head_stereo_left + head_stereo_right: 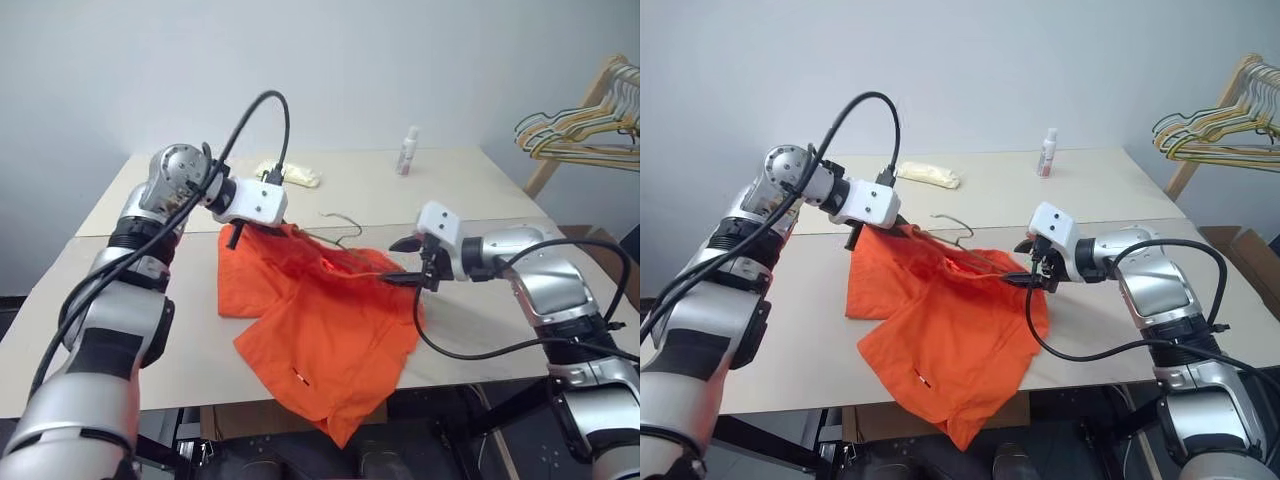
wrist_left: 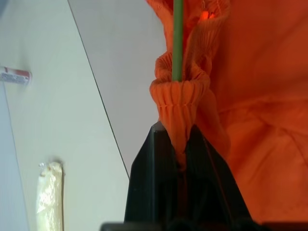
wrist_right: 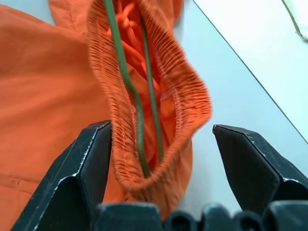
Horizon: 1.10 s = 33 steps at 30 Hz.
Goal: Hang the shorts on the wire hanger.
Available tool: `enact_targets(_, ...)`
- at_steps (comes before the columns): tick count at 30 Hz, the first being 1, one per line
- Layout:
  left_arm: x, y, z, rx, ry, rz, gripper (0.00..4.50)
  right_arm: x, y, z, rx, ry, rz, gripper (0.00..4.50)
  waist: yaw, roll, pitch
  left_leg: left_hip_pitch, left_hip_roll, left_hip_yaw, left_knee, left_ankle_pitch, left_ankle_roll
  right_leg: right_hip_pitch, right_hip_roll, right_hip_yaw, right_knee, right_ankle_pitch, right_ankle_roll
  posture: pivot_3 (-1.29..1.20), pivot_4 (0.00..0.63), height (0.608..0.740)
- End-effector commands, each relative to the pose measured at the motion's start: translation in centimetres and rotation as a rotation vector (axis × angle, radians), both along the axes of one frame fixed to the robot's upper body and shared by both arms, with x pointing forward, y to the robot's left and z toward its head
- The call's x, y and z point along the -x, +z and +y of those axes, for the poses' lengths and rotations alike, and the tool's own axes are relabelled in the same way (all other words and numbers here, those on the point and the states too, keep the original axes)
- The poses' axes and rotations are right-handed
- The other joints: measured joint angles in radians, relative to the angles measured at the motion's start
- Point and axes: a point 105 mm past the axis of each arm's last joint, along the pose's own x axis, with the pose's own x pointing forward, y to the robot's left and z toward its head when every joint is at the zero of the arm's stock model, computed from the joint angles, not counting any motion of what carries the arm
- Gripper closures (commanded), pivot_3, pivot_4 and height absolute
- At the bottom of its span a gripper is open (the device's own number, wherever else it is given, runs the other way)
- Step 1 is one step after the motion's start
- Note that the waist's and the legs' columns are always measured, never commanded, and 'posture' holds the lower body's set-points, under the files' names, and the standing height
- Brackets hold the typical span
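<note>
A: Risk first, left side. The left gripper point(image 2: 180, 159) has its fingers point(image 2: 149, 183) pinched tight on a bunched fold of the shorts' elastic waistband, and the wire hanger point(image 2: 177, 43) runs out just beyond the fingertips, through that same gather. If the pinch slips, that end of the waistband drops off the wire.

B: And the shorts point(image 1: 330, 330) overall?

A: Spread on the worktop point(image 1: 150, 330) between the two grippers, one leg hanging over the near edge. The hanger's hook point(image 1: 345, 222) pokes out behind the waistband.

B: That overhanging leg worries me. I'd judge its weight could drag the cloth down the wire once anything lifts.

A: Agreed. Now the right side: the right gripper point(image 3: 159, 159) has its fingers point(image 3: 82, 163) spread wide, holding nothing. The waistband loop sits between them, touching the inner face of one finger and well clear of the other, with the two wire runs inside the loop.

B: So that end is loose?

A: It appears so. With only the left pinch holding, a pull toward the left could slide the loop off the hanger's corner, or the open fingers could snag the elastic while backing away.
</note>
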Motion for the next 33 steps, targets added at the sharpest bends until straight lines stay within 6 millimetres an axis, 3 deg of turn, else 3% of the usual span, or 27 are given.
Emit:
enact_targets(1, 0.1, 1.2, -0.7, 0.029, -0.029, -0.041, 4.50, 0.4, 0.9, -0.1, 0.000, 0.009, -0.041, 0.68, 0.000, 0.000, 0.000, 0.000, 0.000, 0.000, 0.000, 0.000, 0.000, 0.000, 0.000, 0.000, 0.000, 0.000, 0.000, -0.05, 0.000, 0.740)
enact_targets(7, 0.0, 1.1, 0.0, -0.002, -0.011, -0.068, 4.50, 2.9, 1.2, -1.7, -0.012, 0.091, -0.034, 0.68, 0.006, 0.000, 0.000, -0.001, 0.000, 0.000, 0.000, 0.000, 0.000, 0.000, 0.000, 0.000, -0.001, 0.000, 0.000, -0.03, 0.000, 0.740)
enact_targets(10, 0.1, 1.4, 0.2, 0.010, -0.005, -0.072, 4.50, 4.0, 0.3, -3.1, 0.057, 0.119, -0.044, 0.68, 0.006, 0.000, 0.000, -0.001, 0.000, 0.000, 0.000, 0.000, 0.000, 0.000, 0.000, 0.000, -0.001, 0.000, 0.000, -0.02, 0.000, 0.740)
enact_targets(13, 0.2, 1.9, 0.4, 0.026, -0.005, -0.078, 4.50, 3.6, -1.3, -4.2, 0.141, 0.074, -0.066, 0.68, 0.003, 0.000, 0.000, 0.000, 0.000, 0.000, 0.000, 0.000, 0.000, 0.001, 0.000, 0.000, -0.001, 0.000, 0.000, -0.03, 0.000, 0.740)
enact_targets(22, 0.3, 1.9, 0.7, 0.024, 0.007, -0.078, 4.50, 0.3, -3.1, -2.5, 0.054, -0.020, -0.051, 0.68, -0.009, 0.000, 0.000, 0.001, 0.001, 0.001, 0.000, 0.000, 0.000, 0.001, 0.001, 0.001, 0.000, 0.000, 0.000, -0.03, 0.000, 0.740)
enact_targets(26, 0.2, 1.9, 0.8, 0.024, 0.016, -0.081, 4.50, 0.0, -2.7, -1.2, -0.038, -0.001, -0.001, 1.55, -0.009, 0.000, 0.000, 0.001, 0.000, 0.001, 0.000, 0.000, 0.000, 0.001, 0.000, 0.001, 0.000, 0.000, 0.000, -0.02, 0.000, 0.740)
enact_targets(33, 0.1, 1.4, 1.3, 0.018, 0.040, -0.068, 4.50, 0.7, -0.1, 0.6, -0.126, 0.077, -0.021, 4.06, -0.009, 0.000, 0.000, 0.001, 0.000, 0.000, 0.000, 0.000, 0.000, 0.001, 0.000, 0.001, 0.000, 0.000, 0.000, -0.02, 0.000, 0.740)
